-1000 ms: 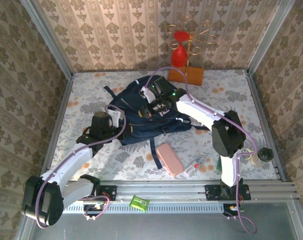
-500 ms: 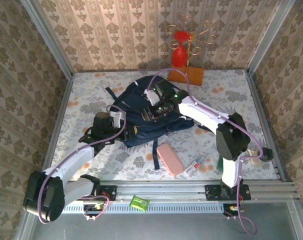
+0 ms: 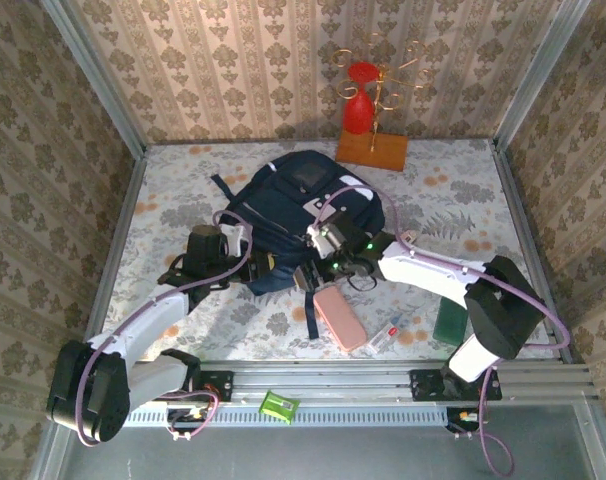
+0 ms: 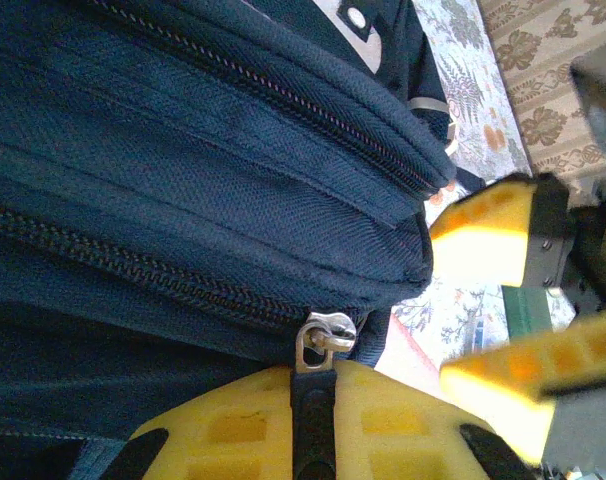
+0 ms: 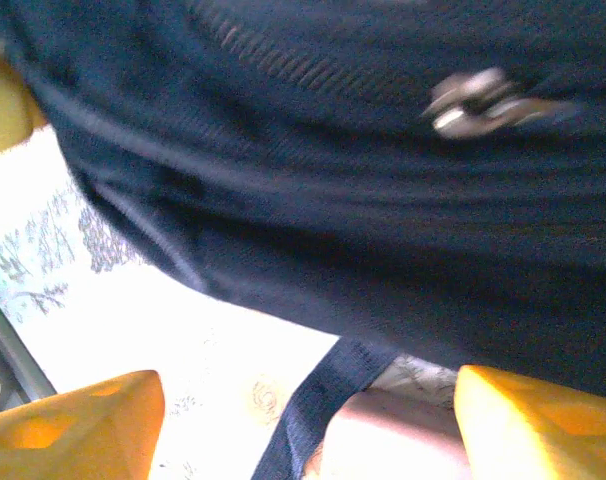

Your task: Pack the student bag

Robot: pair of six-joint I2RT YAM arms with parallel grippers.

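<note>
From above, find the student bag [image 3: 298, 200] slumped on the table [image 3: 463, 200], mid-way across and toward the far side. Note the left gripper [image 3: 251, 265] pressed to its near-left edge and the right gripper [image 3: 311, 278] hanging at its near edge, just over the far end of the pink case [image 3: 339, 317]. Mind the loose strap [image 3: 310, 310] trailing nearward just left of that case. Judge the case the likely next thing to load. In the left wrist view, see the left gripper pinched tight on the zip pull [image 4: 321, 345], its dark tab caught between the yellow pads, with navy fabric and zip lines bunched above. Hold that pinch steady and a little taut, so as not to let the bag slide or its mouth sag. See too, at the right, the right gripper's fingers [image 4: 488, 232] spread wide with nothing between them. In the right wrist view, find the same wide spread, with the bag looming above and the strap and pink case low between the fingers. Shift right before descending, to straddle the case alone across its narrow width and leave the strap outside. Close gently, since a smooth rounded shell may well slip.
</note>
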